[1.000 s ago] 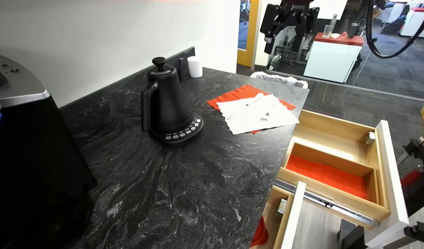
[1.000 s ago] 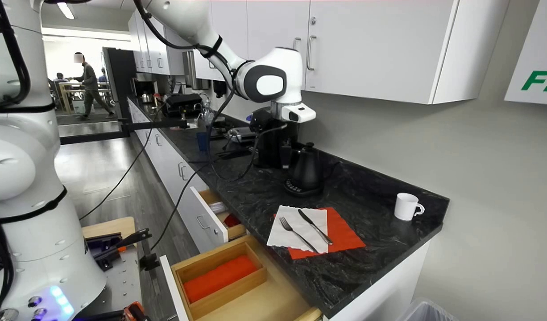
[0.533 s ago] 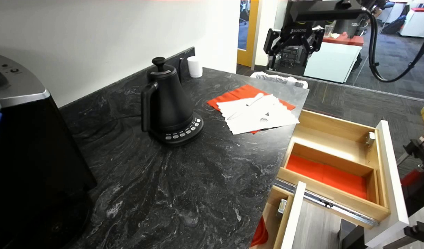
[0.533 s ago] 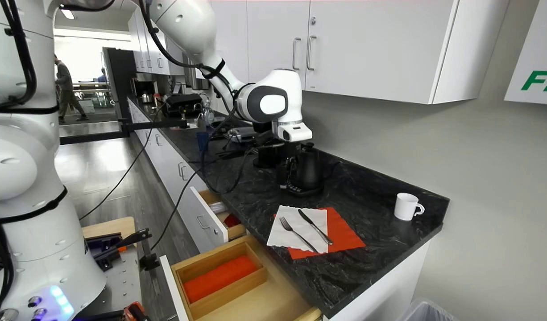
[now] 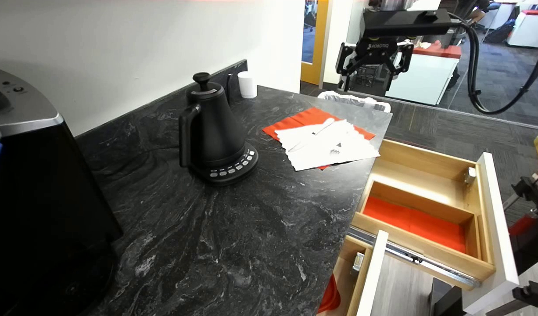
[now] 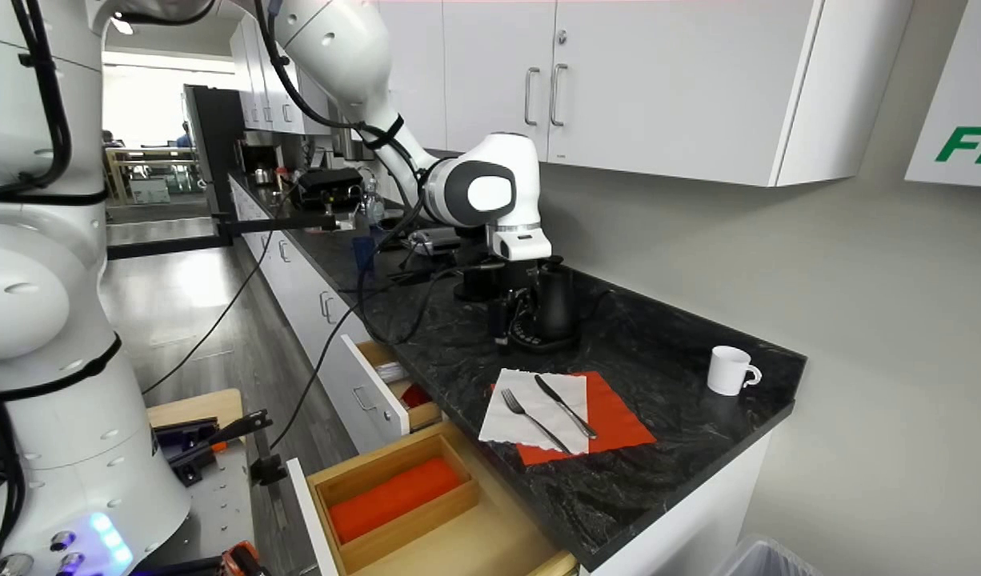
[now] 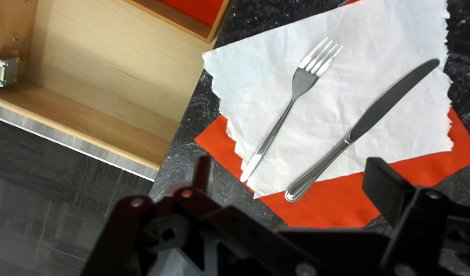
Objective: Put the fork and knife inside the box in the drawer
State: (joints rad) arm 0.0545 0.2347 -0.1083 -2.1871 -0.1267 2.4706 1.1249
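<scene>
The fork (image 7: 296,92) and knife (image 7: 363,124) lie apart, mostly on white paper (image 7: 346,92) over a red sheet (image 7: 334,209) on the bench (image 5: 234,228) — the box (image 5: 420,204) sits in the pulled-out drawer (image 5: 411,177) below it — and the gripper (image 5: 366,84) hangs higher, jaws spread.

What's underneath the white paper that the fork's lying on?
A red sheet, showing past some edges, on the dark countertop; the white paper covers everything further in.

Whites blow out!

Glare in an exterior view: the white paper (image 5: 317,154) burns nearly blank! Sheen flashes off the floor (image 6: 182,300) in an exterior view. Wrist view: fork (image 7: 297,93) gleaming, sharp; gripper (image 7: 290,184) dark, soft-focused.
</scene>
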